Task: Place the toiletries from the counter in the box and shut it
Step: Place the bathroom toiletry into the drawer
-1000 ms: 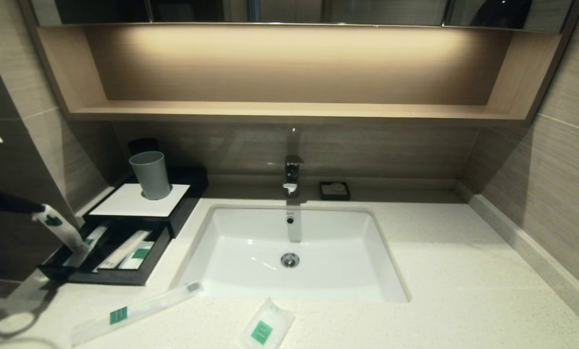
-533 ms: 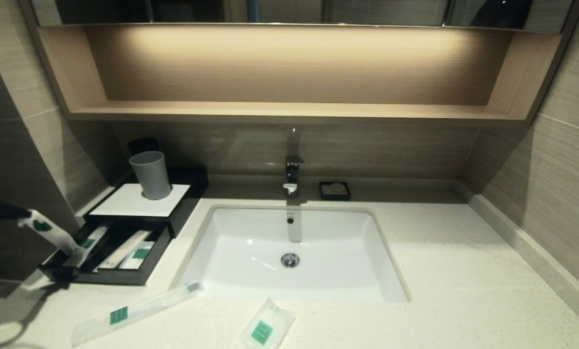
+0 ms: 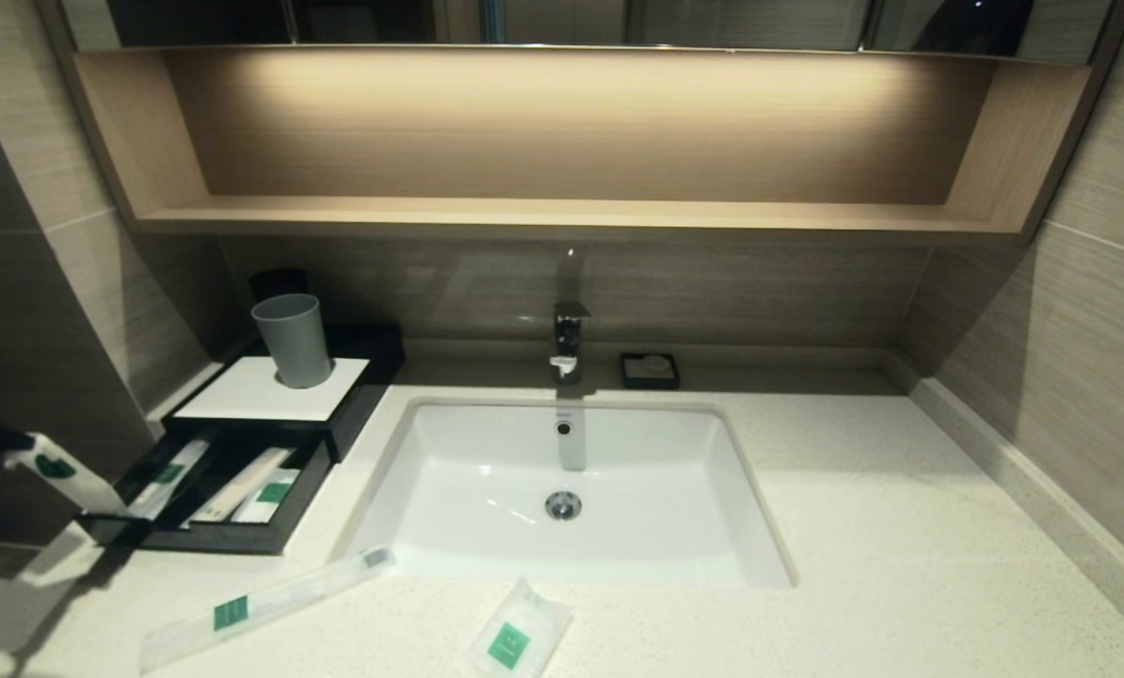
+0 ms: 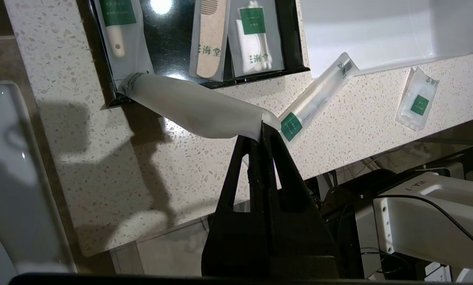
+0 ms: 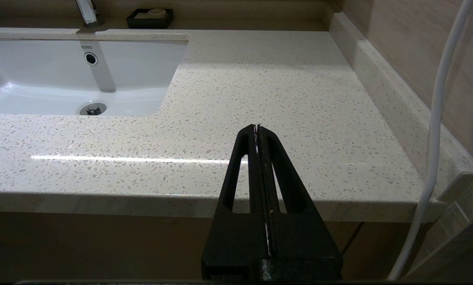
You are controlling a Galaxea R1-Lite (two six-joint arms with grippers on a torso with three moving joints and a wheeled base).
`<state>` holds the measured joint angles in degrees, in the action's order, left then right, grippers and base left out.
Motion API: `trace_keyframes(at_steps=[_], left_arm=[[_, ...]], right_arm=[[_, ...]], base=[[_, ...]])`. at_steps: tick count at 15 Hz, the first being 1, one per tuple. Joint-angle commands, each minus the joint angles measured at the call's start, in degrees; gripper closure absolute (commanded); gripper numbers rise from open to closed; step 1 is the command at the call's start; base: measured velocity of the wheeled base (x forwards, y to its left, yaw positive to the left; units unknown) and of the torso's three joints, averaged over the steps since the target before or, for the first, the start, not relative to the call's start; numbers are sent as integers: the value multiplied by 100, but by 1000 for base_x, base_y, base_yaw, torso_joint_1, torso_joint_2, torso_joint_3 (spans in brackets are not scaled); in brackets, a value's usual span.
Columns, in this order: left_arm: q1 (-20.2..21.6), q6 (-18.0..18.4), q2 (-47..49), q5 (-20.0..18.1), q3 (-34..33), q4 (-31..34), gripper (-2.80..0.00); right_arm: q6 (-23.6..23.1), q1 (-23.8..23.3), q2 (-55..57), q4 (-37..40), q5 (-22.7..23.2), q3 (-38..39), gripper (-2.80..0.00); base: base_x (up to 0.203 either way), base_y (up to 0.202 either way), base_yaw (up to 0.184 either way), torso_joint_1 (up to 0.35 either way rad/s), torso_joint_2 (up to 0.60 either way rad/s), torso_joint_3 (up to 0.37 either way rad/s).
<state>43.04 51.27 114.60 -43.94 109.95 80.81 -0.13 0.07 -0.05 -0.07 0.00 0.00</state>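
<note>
My left gripper (image 3: 14, 443) (image 4: 262, 128) hangs over the counter's front left part, shut on one end of a clear-wrapped toothbrush packet (image 3: 68, 478) (image 4: 193, 107). That packet slopes down, and its far end rests on the front left corner of the box's pulled-out drawer (image 3: 214, 537) (image 4: 296, 59). The black box (image 3: 270, 391) has a white top panel. A second toothbrush packet (image 3: 261, 603) (image 4: 319, 99) and a white sachet (image 3: 515, 636) (image 4: 416, 105) lie on the counter (image 3: 901, 546) in front of the sink. My right gripper (image 5: 257, 127) is shut and empty by the counter's right front edge.
The drawer holds a wrapped toothbrush (image 4: 119, 31), a comb (image 4: 210, 39) and a sachet (image 4: 254, 39). A grey cup (image 3: 294, 339) stands on the box. The white sink (image 3: 487, 443), tap (image 3: 567, 344) and black soap dish (image 3: 650, 370) sit behind; a wooden shelf (image 3: 562, 217) hangs above.
My left gripper has moved left with the packet, dragging its far end back towards the drawer's front left corner. The other packet and the sachet have not moved.
</note>
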Motion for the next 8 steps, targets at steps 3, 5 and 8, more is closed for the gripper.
trace_keyframes(at_steps=[3, 5, 8], left_arm=[[29, 178, 159, 41, 12, -4, 0], [-22, 293, 142, -12, 30, -28, 0], [-247, 312, 45, -264, 36, -202, 0]], right_arm=[[-4, 1, -4, 4, 0, 9, 0], [-4, 1, 5, 7, 0, 9, 0], [-4, 1, -2, 3, 0, 9, 0]], base=[[0, 0, 0, 0, 0, 0], [0, 0, 0, 0, 0, 0], [0, 0, 0, 0, 0, 0]])
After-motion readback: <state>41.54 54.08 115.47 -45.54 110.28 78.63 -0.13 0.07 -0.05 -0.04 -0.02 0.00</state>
